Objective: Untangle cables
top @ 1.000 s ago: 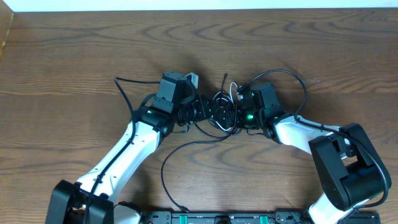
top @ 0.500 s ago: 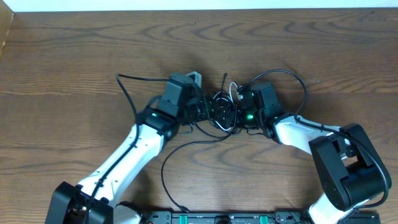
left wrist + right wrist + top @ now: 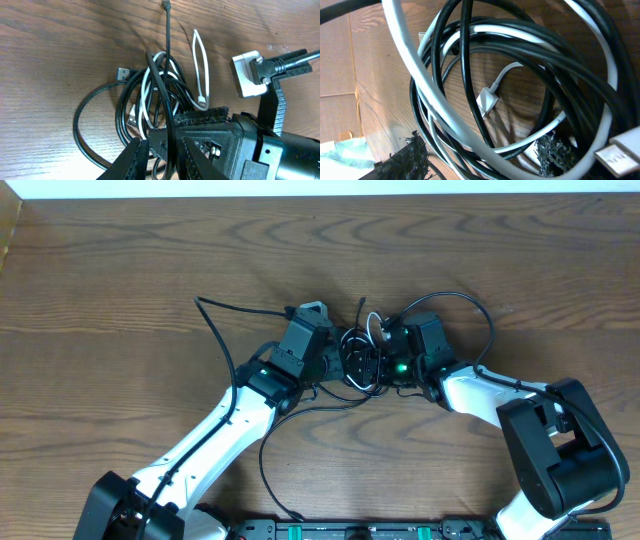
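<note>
black slack lies nearest: one loose cord [image 3: 263,455] curls over the wood in front of the arm bases and runs up into the knot. past it, the left arm has swung rightward over the last second. the left gripper [image 3: 332,360], which stood short of the tangle, is now right at its left side. its jaws have been narrowing as it came in. in the left wrist view a black strand [image 3: 159,80] runs down between the fingers [image 3: 131,159], but whether it is pinched yet i cannot tell.

the cables [image 3: 360,360] themselves have not shifted: black loops with a whitish strand [image 3: 201,102] among them, mid-table between the two claws. the right gripper [image 3: 388,360] has not moved and stands wide, its pads [image 3: 405,157] straddling the coil with no pinch showing. as i judge it, one strand is being singled out while the other side steadies the heap, and the pulling apart is not begun.

beyond the knot the table [image 3: 150,260] is bare wood out to its far edge [image 3: 320,198], with open room left and right too. a pull to the left looks freest.
</note>
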Motion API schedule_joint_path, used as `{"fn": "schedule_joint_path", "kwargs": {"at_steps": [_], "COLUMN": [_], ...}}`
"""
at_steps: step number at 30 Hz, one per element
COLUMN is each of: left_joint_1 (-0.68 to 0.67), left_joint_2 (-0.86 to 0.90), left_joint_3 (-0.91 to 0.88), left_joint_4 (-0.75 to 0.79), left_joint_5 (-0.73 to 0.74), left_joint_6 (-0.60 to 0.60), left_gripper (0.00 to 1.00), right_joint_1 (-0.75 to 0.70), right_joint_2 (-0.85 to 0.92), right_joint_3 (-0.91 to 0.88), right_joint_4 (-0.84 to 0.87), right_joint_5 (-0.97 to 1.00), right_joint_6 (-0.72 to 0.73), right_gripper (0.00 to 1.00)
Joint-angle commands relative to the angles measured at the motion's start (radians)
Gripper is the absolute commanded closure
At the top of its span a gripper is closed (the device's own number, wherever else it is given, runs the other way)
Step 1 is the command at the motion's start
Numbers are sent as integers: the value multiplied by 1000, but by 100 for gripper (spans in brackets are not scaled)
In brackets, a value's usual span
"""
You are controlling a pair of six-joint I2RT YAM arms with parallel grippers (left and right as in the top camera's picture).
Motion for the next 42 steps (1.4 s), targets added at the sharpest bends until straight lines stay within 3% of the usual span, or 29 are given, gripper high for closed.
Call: {"fn": "schedule_joint_path", "kwargs": {"at_steps": [1,8,17,28,42], "left_joint_1": [2,1,1,87,111], "left_joint_2": [-9,14,65,60,66], "left_joint_3": [-4,-4,-4,-4,-5], "left_joint_4": [-3,-2,-2,-75,-157], "left_joint_5": [-46,-23,-2,-36,-77], "left_joint_6": [8,-2,-10,6,5], "left_gripper": [76,75,92,92,92], "right_joint_1": [-3,-3,-3,-3,-4], "right_joint_2": [34,34,34,33,-55], "right_joint_3": [-27,-27,-27,-26,-26], "right_joint_4": [-28,-28,-31,-34,15], "right_joint_5": [130,130,130,126,-116], "right_joint_6": [-26,-26,-26,-26,-217], "right_gripper": [29,29,29,38,28]}}
